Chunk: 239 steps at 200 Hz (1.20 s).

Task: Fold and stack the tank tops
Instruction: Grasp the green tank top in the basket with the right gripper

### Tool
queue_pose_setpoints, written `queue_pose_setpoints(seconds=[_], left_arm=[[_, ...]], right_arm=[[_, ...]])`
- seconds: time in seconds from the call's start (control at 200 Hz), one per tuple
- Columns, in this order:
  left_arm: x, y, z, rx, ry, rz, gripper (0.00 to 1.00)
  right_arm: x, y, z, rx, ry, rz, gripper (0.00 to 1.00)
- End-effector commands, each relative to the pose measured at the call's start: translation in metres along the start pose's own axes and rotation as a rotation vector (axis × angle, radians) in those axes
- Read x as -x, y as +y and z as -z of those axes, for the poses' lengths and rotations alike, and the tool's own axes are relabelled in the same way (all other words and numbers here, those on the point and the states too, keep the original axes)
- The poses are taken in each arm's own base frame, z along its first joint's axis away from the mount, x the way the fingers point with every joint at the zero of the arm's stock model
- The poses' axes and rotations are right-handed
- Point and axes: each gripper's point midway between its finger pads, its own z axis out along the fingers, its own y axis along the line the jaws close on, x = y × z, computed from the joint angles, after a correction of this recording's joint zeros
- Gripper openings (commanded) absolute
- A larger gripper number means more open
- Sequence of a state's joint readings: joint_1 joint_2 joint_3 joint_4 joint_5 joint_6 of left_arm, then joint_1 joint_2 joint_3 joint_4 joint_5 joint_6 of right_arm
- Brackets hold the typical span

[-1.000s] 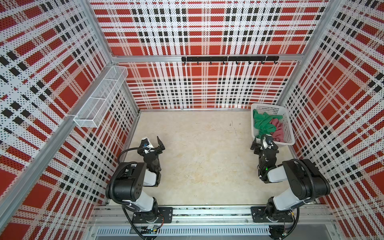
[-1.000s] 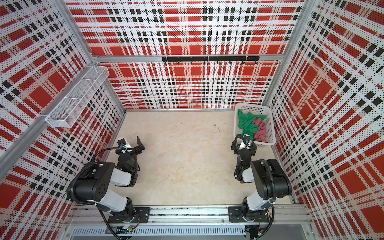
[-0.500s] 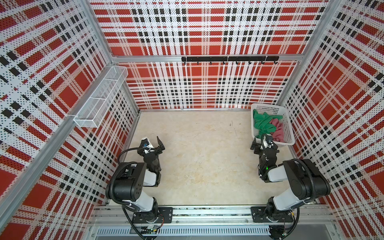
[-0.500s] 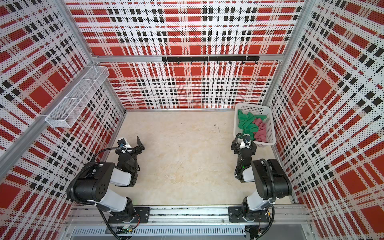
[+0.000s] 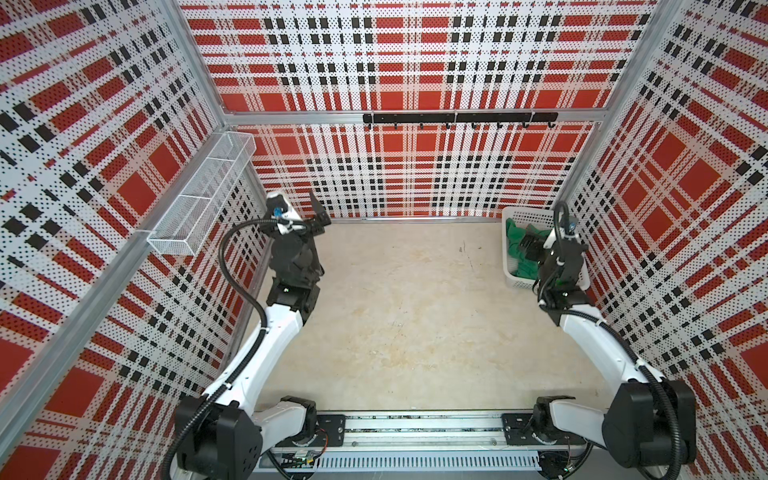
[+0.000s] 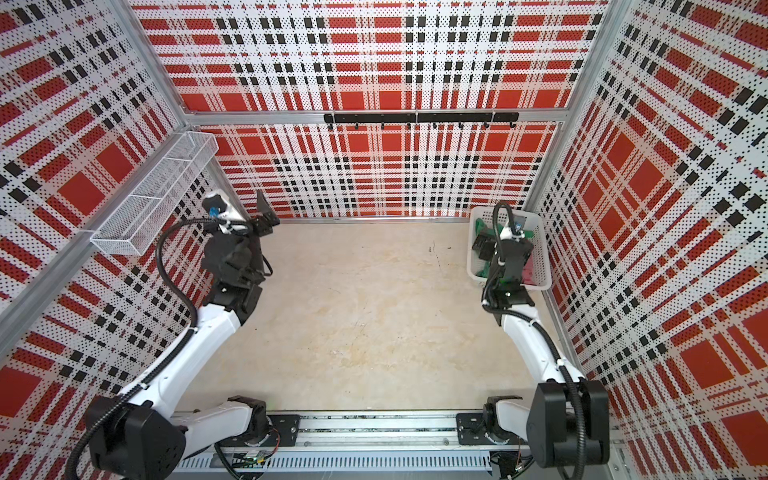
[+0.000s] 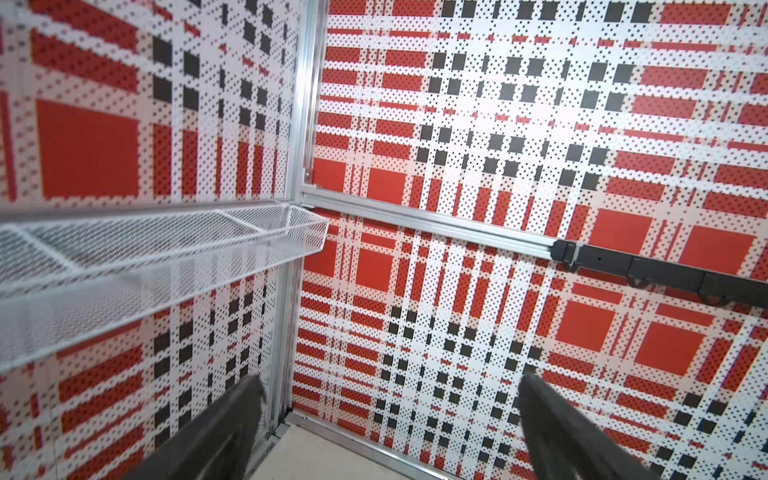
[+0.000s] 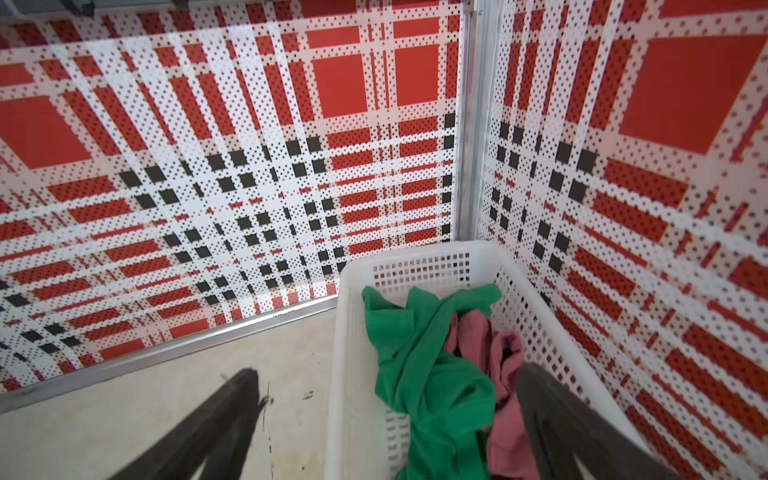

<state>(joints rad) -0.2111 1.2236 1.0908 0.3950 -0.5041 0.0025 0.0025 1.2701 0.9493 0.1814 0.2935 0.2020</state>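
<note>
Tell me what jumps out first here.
The red, black and white plaid walls dominate every view. In the far right corner a white basket holds a crumpled green tank top and a pink tank top, with the open right tool hovering over it. The left tool, also open, points toward the back wall.

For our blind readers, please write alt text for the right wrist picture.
A crumpled green tank top and a pink tank top lie in a white basket by red plaid walls. The open right claw hangs over its rim.
</note>
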Motion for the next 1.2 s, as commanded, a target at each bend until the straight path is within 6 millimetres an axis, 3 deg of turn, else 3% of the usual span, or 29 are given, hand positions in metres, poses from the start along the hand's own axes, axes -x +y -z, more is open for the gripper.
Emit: queue_pose_setpoints(seconds=[0.0,0.195,0.266,0.416,0.531,0.646,0.737,0.802,0.937,1.087,1.193], left_arm=[[-0.099,-0.005,0.003,-0.038,0.364,-0.195,0.98],[-0.148,-0.011,0.011,-0.098,0.428,-0.17,1.0],[-0.16,-0.011,0.01,-0.105,0.456,-0.161,0.99],[-0.178,-0.006,0.008,-0.095,0.509,-0.092,0.97],[-0.184,-0.004,0.008,-0.082,0.534,-0.11,0.96],[-0.187,0.003,0.007,-0.043,0.544,-0.137,0.96],[-0.189,0.001,0.007,-0.05,0.55,-0.131,0.96],[-0.189,-0.001,0.008,-0.058,0.553,-0.125,0.96],[-0.187,-0.003,0.009,-0.063,0.55,-0.122,0.96],[-0.186,-0.003,0.009,-0.063,0.548,-0.118,0.96],[-0.185,-0.003,0.009,-0.064,0.547,-0.116,0.97]], right_arm=[[-0.079,-0.016,-0.016,0.009,0.39,0.058,1.0],[-0.078,-0.03,-0.07,-0.011,0.486,0.048,1.0],[-0.087,-0.034,-0.091,-0.024,0.545,0.046,1.0],[-0.125,-0.031,-0.125,-0.022,0.667,0.045,0.98],[-0.153,-0.041,-0.135,-0.086,0.73,0.052,0.98],[-0.171,-0.028,-0.142,-0.019,0.737,-0.008,0.98],[-0.183,-0.022,-0.147,0.002,0.766,-0.032,0.9],[-0.186,-0.022,-0.15,0.001,0.772,-0.04,0.77],[-0.172,-0.025,-0.148,-0.02,0.744,-0.041,0.34],[-0.121,-0.029,-0.136,-0.05,0.646,-0.011,0.0],[-0.073,-0.028,-0.123,-0.053,0.563,0.004,0.0]])
